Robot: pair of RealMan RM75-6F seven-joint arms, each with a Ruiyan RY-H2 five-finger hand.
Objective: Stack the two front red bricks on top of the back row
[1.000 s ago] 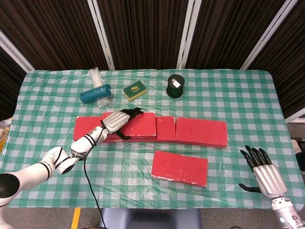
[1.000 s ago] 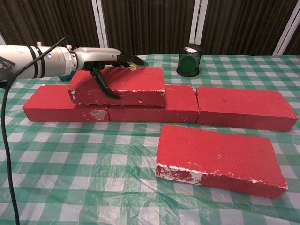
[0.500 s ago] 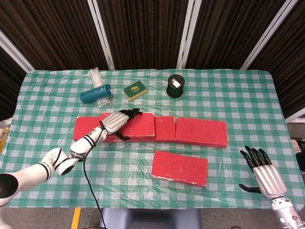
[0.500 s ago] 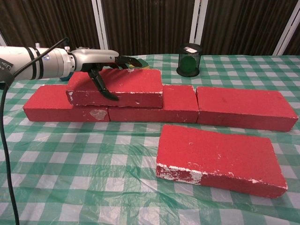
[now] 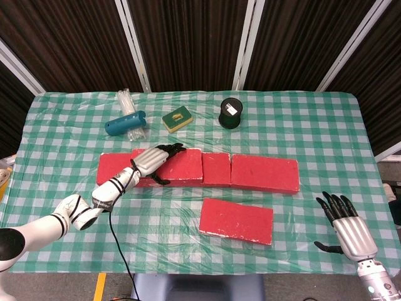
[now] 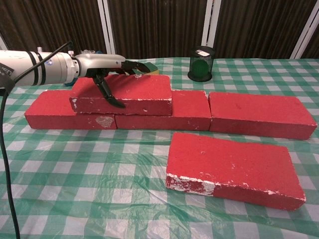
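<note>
Head view: a stacked red brick (image 5: 178,165) is seen on top of the back row (image 5: 263,173), over its left part. The left hand (image 5: 155,160) is laid on that brick's left end, fingers spread along the top and thumb hooked down the front face, so the brick is clamped. The front red brick (image 5: 236,221) is left flat on the checked tablecloth (image 5: 301,125), near the row's front but apart from it. The right hand (image 5: 346,231) is held at the table's right-front edge, fingers apart, nothing in it. A teal cylinder (image 5: 125,123), green sponge (image 5: 177,118) and dark jar (image 5: 230,113) are placed well behind the row.

Chest view: the stacked brick (image 6: 134,93) is shown resting across two back-row bricks (image 6: 164,115). The left hand (image 6: 107,69) is seen w/ thumb pressed on the front face, fingers over the top. The front brick (image 6: 232,167) is flat, alone in the foreground. The jar (image 6: 201,63) is behind. Right hand not shown here.
</note>
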